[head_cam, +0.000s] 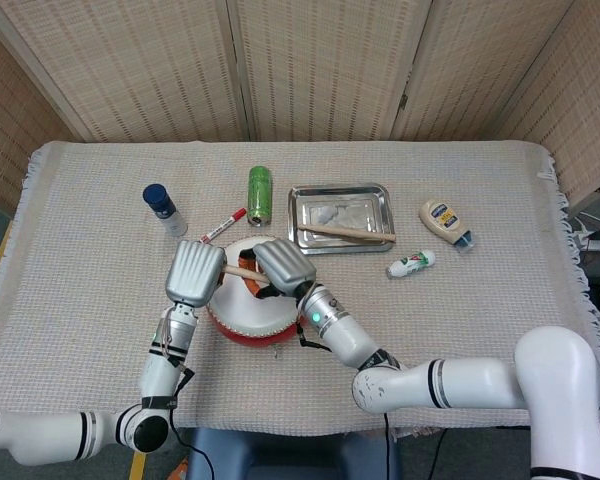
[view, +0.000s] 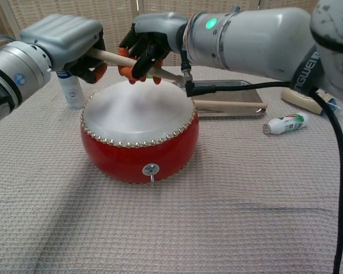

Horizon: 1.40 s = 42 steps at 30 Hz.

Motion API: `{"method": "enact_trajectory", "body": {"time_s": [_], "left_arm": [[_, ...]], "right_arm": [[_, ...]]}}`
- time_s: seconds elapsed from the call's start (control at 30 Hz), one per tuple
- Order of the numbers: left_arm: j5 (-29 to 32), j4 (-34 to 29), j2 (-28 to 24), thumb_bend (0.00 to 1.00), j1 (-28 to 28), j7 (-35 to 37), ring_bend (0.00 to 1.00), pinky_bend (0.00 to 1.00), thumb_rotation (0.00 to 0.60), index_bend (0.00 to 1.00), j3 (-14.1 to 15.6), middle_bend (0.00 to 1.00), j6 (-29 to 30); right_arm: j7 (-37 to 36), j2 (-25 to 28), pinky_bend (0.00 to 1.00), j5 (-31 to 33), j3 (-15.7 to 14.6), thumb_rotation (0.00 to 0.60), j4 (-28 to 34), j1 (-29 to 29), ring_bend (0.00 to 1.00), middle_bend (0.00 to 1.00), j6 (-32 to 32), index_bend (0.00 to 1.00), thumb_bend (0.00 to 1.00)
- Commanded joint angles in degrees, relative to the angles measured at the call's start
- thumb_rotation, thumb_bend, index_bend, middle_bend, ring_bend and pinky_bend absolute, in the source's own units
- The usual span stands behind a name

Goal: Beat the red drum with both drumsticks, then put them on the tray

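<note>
The red drum (head_cam: pixel 242 318) (view: pixel 138 137) stands at the near middle of the table. My left hand (head_cam: pixel 195 272) (view: pixel 63 40) grips one wooden drumstick (head_cam: pixel 238 271) (view: pixel 111 56) by its end, just above the drum's far rim. My right hand (head_cam: pixel 280 266) (view: pixel 151 43) has its fingers curled around the same stick, a little further along it. The stick's tip pokes out past the right hand toward the tray. A second drumstick (head_cam: pixel 346 232) (view: pixel 234 105) lies across the metal tray (head_cam: pixel 330 208) (view: pixel 248 91) behind the drum.
A blue-capped bottle (head_cam: pixel 163 208) (view: pixel 70 90), a red marker (head_cam: pixel 223 226) and a green can (head_cam: pixel 259 193) lie behind the drum on the left. A mayonnaise bottle (head_cam: pixel 444 221) and a small white bottle (head_cam: pixel 411 264) (view: pixel 283 124) lie right of the tray.
</note>
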<state>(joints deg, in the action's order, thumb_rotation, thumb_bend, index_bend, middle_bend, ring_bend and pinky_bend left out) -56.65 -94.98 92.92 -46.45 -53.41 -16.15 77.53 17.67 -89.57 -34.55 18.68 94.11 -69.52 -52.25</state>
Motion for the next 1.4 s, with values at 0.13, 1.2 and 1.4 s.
{"method": "enact_trajectory", "body": {"time_s": [0.13,1.2,1.4], "left_arm": [[-1.0,-0.4,-0.6,0.50,0.3,0.4,0.85,1.00,0.600,0.67,0.8,0.82,0.3],[0.7,-2.5,-7.6,0.32,3.6,5.4,0.18,0.41,0.600,0.00,1.9,0.14,-0.7],[1.3,-2.1,-9.4,0.32,5.2,8.2,0.18,0.40,0.600,0.00,2.0,0.13,-0.7]], "right_arm": [[-1.3,-1.2,0.65,-2.2,0.2,0.600,-1.0,1.1,0.60,0.65,-0.9,0.78,0.71],[-12.5,5.9,0.72,-18.1,-0.2,0.600,-0.9,11.1,0.70,0.75,0.4,0.97,0.79],[-16.8,9.3,0.72,-21.3,-0.6,0.600,-3.1,13.6,0.70,0.75,2.2,0.98,0.79]]}}
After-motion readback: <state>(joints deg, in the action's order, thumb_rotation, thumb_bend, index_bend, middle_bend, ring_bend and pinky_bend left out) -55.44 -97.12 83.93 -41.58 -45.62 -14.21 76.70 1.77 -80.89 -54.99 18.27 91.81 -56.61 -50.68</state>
